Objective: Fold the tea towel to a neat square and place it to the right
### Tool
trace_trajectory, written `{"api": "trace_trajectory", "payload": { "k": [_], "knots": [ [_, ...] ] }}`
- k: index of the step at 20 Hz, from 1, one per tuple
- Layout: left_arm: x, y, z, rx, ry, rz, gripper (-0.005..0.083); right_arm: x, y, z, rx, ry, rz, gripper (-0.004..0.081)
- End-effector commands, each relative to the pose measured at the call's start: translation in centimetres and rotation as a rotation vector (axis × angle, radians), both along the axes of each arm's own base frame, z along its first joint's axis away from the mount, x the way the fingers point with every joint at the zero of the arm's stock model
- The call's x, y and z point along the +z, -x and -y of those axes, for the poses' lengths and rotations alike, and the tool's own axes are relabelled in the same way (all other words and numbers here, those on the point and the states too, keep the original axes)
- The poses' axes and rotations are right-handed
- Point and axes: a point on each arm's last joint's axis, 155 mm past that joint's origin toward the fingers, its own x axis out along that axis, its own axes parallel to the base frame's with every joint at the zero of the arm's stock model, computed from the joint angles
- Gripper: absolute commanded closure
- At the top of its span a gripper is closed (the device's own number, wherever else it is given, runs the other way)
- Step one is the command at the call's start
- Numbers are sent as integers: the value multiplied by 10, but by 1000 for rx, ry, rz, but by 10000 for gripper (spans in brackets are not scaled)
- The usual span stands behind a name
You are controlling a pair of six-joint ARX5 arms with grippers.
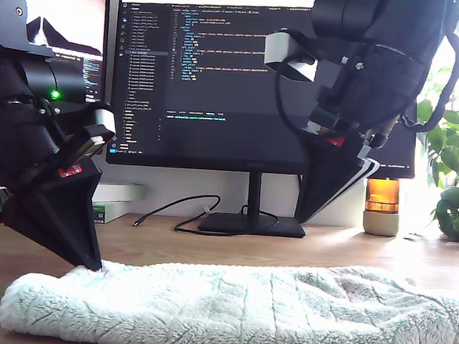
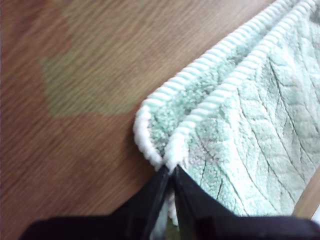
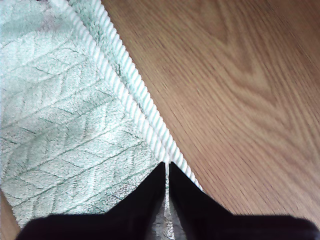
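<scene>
**Desk:** Jaws first, please. What have they got?

**Operator:** On my first gripper (image 1: 94, 263) they are pressed almost together, and the corner of the tea towel (image 1: 236, 306) appears pinched between the tips. That is at about 8 o'clock in the exterior view. On my second gripper (image 1: 303, 217) they are closed to a slit. It hangs above the cloth near 2 o'clock, and I judge it holds nothing.

**Desk:** Where is the towel?

**Operator:** It lies flat on the table (image 1: 208, 245), a long band running from 8 to 4 o'clock in the exterior view, in front of the monitor (image 1: 221, 69).

**Desk:** How far along are we?

**Operator:** One fold looks done, since two runs of ribbed hem (image 2: 200, 107) lie stacked at the corner. It is a long strip, not a square. I reckon at least one crosswise fold is left, then setting it aside.
</scene>
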Motion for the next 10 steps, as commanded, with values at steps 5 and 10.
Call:
{"api": "trace_trajectory", "payload": {
  "k": [5, 10],
  "knots": [
    [8, 5, 5, -47, 12, -28, 797, 6, 0, -1, -2, -18, 15, 781],
    [23, -8, 10, -48, 29, 15, 797, 6, 0, -2, -18, -26, 8, 781]
  ]
}}
